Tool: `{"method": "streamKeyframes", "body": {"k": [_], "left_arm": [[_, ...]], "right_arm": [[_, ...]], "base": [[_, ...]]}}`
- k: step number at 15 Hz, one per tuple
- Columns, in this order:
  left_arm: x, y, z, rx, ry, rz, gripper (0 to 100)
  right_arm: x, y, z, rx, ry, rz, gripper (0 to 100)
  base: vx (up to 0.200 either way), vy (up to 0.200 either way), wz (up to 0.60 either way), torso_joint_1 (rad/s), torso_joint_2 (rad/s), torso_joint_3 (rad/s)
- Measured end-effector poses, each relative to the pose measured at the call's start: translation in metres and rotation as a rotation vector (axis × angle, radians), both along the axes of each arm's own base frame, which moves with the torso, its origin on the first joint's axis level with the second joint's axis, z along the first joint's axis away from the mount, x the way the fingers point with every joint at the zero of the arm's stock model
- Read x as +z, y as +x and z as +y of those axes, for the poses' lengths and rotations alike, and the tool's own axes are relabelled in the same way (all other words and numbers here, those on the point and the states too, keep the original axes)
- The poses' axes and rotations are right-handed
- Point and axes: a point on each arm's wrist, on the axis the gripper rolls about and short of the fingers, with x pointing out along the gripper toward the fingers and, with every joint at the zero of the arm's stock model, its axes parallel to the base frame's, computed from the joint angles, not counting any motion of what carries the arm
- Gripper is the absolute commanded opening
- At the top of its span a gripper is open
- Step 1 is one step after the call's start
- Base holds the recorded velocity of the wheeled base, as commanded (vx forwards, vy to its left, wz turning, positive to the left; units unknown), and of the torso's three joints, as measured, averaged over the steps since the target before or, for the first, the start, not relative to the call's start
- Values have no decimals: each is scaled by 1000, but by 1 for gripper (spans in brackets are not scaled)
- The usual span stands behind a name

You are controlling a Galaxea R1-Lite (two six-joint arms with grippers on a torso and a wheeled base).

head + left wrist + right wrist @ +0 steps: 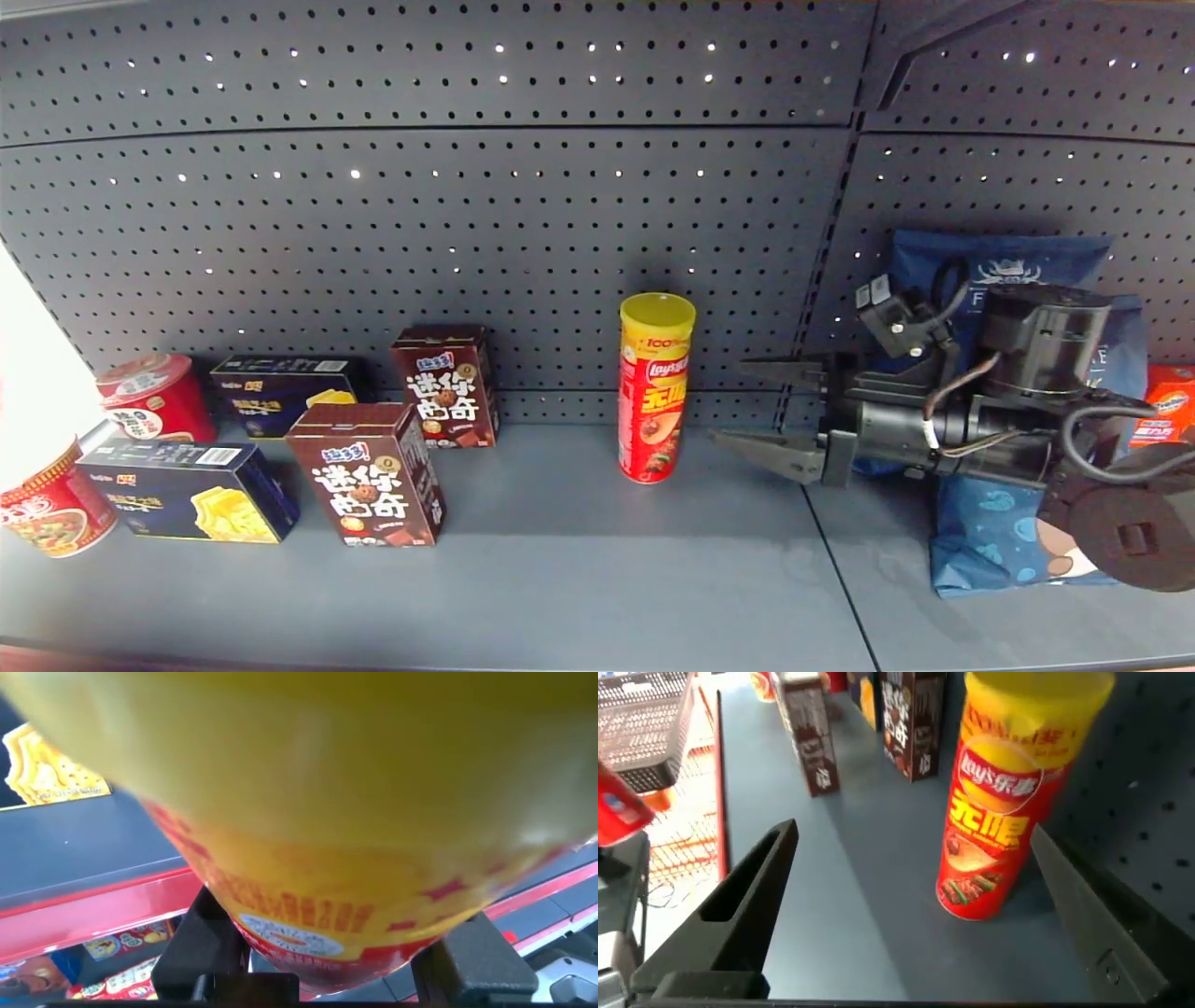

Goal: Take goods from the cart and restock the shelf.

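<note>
Standing upright by the back edge of the shelf (579, 569): chip can (656, 387) | likely light, stiff, slick; grip mid-body | right gripper (728, 403) open beside it | left gripper (336, 963) clasps second can (308, 812)

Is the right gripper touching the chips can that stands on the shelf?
Apart. In the head view the right gripper is open and ends short of the chips can; the shelf's back panel shows between them.
</note>
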Motion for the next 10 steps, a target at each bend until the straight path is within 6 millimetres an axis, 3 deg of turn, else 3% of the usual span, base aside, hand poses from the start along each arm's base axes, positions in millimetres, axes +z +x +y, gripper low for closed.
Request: {"method": "streamKeyframes", "body": {"k": [5,10], "left_arm": [[0,0,0,-2,0,1,0],[0,1,0,1,4,-13,0]], "right_arm": [[-13,38,16,-3,0,1,100],[-28,64,21,-16,8,-6,100]], "base": [[0,0,0,0,0,0],[0,0,0,0,0,0]]}}
